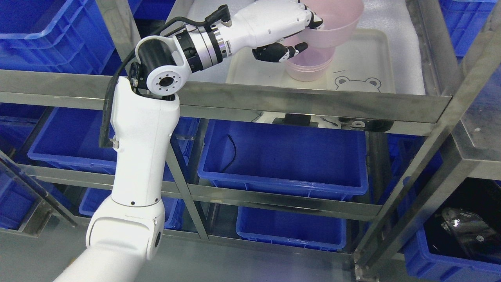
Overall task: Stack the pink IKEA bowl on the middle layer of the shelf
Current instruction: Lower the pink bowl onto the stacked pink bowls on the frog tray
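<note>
Left robot hand (291, 33) grips pink bowl (332, 23) above stacked bowls (309, 66) on tray (368, 66).

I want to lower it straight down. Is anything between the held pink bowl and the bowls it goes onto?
Nothing visible. The left hand holds the pink bowl, tilted, right above the stacked bowls on the tray; only its thumb lies close.

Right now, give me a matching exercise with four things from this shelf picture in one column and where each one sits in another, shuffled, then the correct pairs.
Things:
1. Translucent pink plastic bowl
2. Stack of pink bowls
3. Bear drawing
4. Large blue plastic bin

Places:
A. Printed on the white tray
B. Shelf level below the tray
C. Gripped by the left hand
D. Standing on the tray, under the held bowl

Pairs: 1-C, 2-D, 3-A, 4-B
</note>
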Robot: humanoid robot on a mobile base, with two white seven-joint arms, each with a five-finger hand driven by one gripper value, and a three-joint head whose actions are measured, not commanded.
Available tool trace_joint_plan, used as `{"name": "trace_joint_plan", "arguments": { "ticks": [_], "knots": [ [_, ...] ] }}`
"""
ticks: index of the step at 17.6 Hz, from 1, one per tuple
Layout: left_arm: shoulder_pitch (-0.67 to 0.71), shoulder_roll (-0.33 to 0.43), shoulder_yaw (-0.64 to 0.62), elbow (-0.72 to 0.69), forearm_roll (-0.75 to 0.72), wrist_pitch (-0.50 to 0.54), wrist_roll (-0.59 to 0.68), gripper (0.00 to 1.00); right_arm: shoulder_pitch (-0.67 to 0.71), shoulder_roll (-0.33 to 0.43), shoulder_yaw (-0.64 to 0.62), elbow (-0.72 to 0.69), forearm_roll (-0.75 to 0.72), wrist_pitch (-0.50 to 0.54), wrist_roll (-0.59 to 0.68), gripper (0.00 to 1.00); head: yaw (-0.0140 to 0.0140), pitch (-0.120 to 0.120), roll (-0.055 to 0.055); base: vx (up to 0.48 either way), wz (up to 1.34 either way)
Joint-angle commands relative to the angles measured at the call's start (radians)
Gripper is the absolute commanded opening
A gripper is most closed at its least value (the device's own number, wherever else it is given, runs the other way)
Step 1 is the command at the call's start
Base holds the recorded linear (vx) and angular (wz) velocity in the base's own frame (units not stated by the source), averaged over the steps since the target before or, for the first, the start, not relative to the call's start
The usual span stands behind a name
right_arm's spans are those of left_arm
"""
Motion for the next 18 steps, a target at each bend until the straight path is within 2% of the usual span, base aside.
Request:
{"name": "trace_joint_plan", "arguments": {
  "ticks": [1,7,12,15,18],
  "knots": [
    [-0.021,0.082,0.037,0.02,-0.026,0.042,-0.031,0.03,0.023,-0.017,0.0,-0.017,0.0,0.001,0.003,1.0,0.0,0.0,0.0,0.036,-0.21],
    [-0.076,0.045,-0.052,0.173,-0.102,0.035,-0.02,0.03,0.023,-0.017,0.0,-0.017,0.0,0.001,0.003,1.0,0.0,0.0,0.0,0.026,-0.12],
    [-0.073,0.037,-0.135,0.211,-0.156,0.039,-0.02,0.04,0.023,-0.017,0.0,-0.017,0.0,0.001,0.003,1.0,0.0,0.0,0.0,0.004,-0.04],
    [-0.087,-0.001,-0.147,0.232,-0.161,0.039,-0.02,0.04,0.023,-0.017,0.0,-0.017,0.0,0.001,0.003,1.0,0.0,0.0,0.0,0.0,0.0],
    [-0.088,-0.001,-0.15,0.241,-0.196,0.041,-0.024,0.04,0.023,-0.017,0.0,-0.017,0.0,0.001,0.003,1.0,0.0,0.0,0.0,0.0,0.0]
  ]
}}
